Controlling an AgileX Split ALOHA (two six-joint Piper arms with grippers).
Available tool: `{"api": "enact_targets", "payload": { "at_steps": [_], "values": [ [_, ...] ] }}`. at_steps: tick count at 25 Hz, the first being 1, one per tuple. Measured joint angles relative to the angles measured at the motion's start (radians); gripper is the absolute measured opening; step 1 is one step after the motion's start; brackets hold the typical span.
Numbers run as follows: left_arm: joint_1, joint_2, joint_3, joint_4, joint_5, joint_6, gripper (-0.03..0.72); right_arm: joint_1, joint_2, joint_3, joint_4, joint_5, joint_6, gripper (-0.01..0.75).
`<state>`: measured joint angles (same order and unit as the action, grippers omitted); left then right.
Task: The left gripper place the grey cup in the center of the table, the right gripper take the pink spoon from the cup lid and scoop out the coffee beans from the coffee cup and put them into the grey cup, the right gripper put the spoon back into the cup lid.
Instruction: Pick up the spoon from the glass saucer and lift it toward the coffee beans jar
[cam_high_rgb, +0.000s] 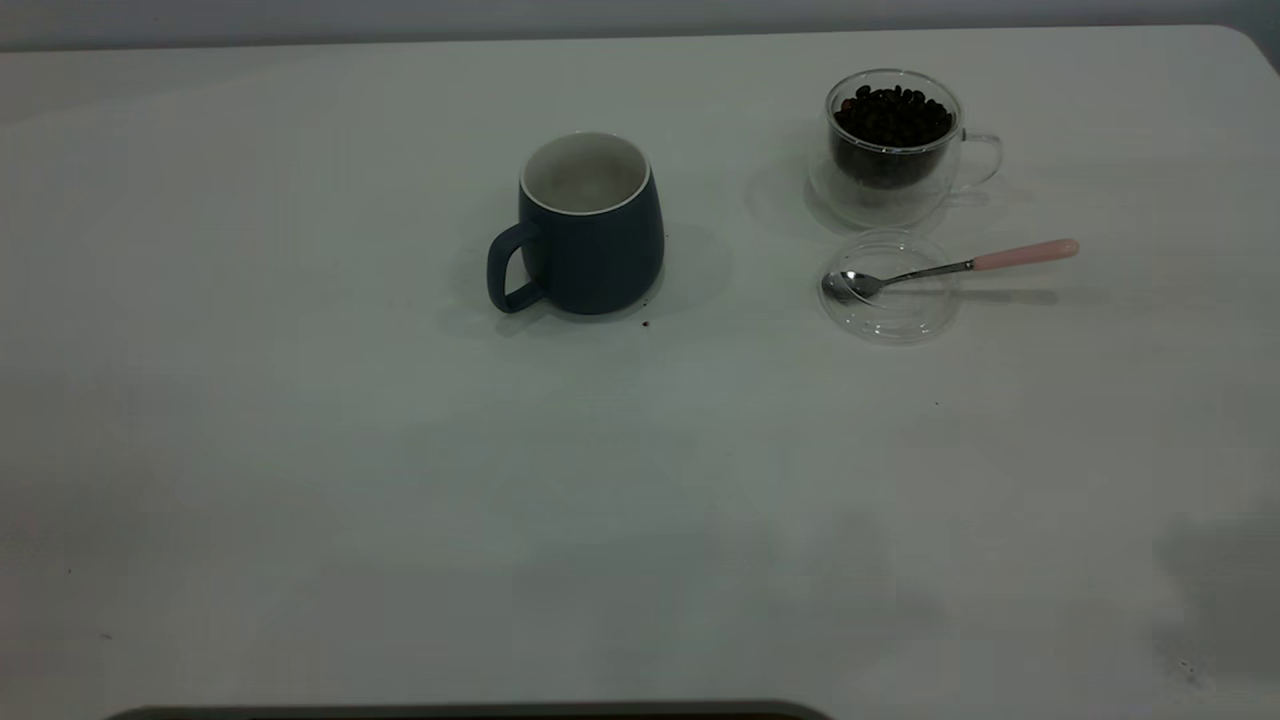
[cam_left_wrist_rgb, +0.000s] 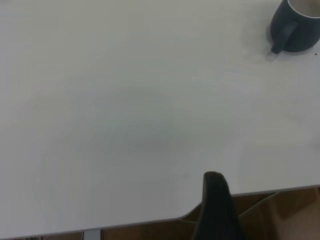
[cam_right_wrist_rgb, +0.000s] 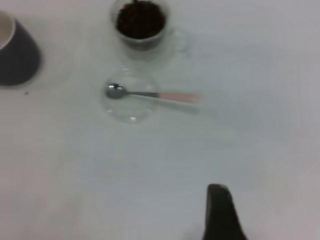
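The grey cup (cam_high_rgb: 590, 225), dark outside and white inside, stands upright near the table's middle with its handle toward the left; no beans show inside. At the right stands the glass coffee cup (cam_high_rgb: 893, 140), full of coffee beans. In front of it lies the clear cup lid (cam_high_rgb: 888, 290), with the pink-handled spoon (cam_high_rgb: 950, 268) resting bowl-first in it and its handle pointing right. Neither arm shows in the exterior view. Part of my left gripper (cam_left_wrist_rgb: 215, 200) hangs at the table's near edge, far from the grey cup (cam_left_wrist_rgb: 297, 25). My right gripper (cam_right_wrist_rgb: 220, 205) is well short of the spoon (cam_right_wrist_rgb: 155, 94) and lid (cam_right_wrist_rgb: 131, 100).
A small dark crumb (cam_high_rgb: 645, 323) lies by the grey cup's base. The white table (cam_high_rgb: 300, 450) stretches bare across the front and left. Brown boxes (cam_left_wrist_rgb: 280, 215) show beyond the table's edge in the left wrist view.
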<state>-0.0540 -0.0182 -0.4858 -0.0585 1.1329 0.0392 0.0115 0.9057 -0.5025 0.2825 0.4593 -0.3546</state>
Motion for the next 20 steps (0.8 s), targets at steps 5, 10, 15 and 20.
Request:
{"api": "enact_targets", "payload": {
  "at_steps": [5, 10, 15, 20],
  "values": [
    [0.000, 0.000, 0.000, 0.000, 0.000, 0.000, 0.565, 0.000, 0.274, -0.099, 0.203, -0.047, -0.246, 0.552],
    [0.000, 0.000, 0.000, 0.000, 0.000, 0.000, 0.565, 0.000, 0.512, -0.253, 0.283, -0.057, -0.375, 0.552],
    [0.000, 0.000, 0.000, 0.000, 0.000, 0.000, 0.565, -0.004, 0.735, -0.425, 0.331, -0.053, -0.404, 0.552],
    [0.000, 0.000, 0.000, 0.000, 0.000, 0.000, 0.565, -0.089, 0.937, -0.572, 0.382, 0.078, -0.484, 0.552]
  ]
}}
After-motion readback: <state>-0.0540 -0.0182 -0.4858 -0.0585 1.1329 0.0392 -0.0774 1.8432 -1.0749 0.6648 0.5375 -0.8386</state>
